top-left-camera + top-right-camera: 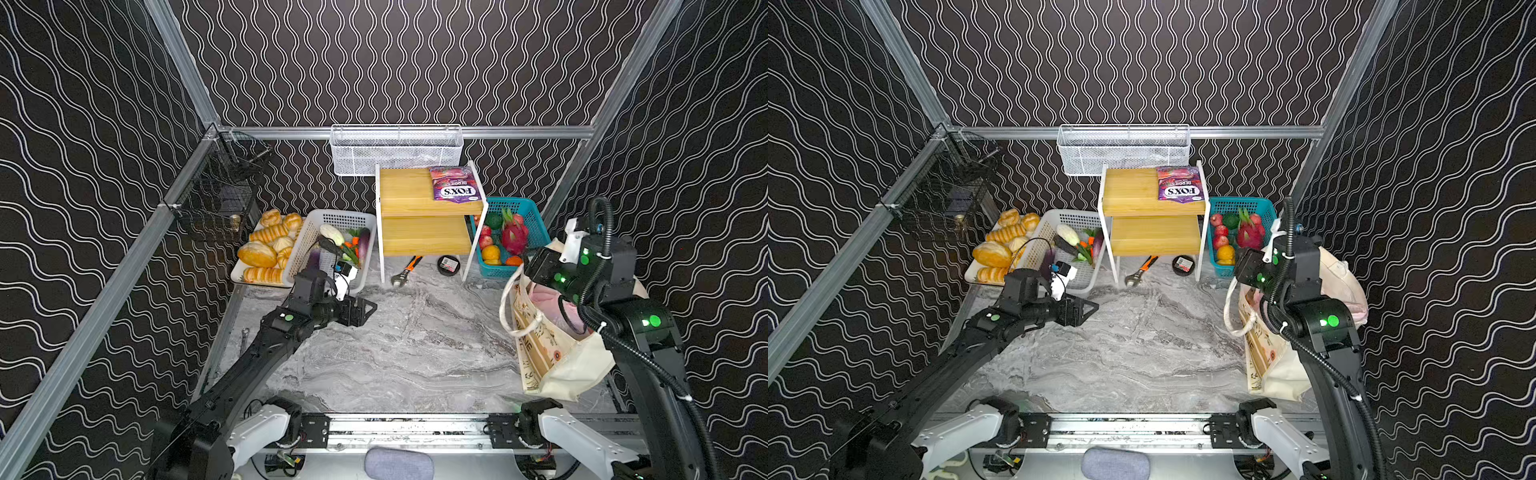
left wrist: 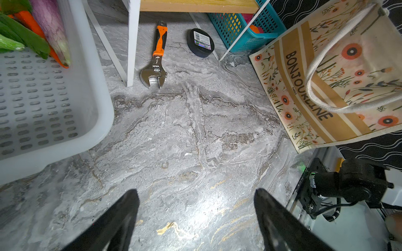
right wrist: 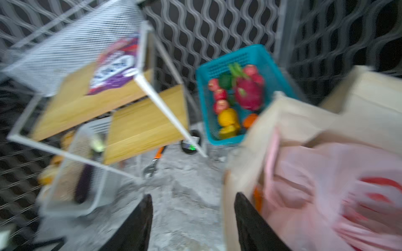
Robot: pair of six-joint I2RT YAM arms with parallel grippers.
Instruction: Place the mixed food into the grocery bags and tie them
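BONJOURLINE legible only from left wrist on canvas tote holding pink bag; right end effector parted, empty, at its rim; left end effector spread empty over marbled surface beside it; wavy black walls.

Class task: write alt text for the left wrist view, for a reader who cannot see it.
The open left pincer hovers empty above a grey marbled tabletop. Ahead lie an orange-handled metal adjustable wrench and a round black tin; a cream canvas tote lettered BONJOURLINE stands opposite a white perforated plastic basket.
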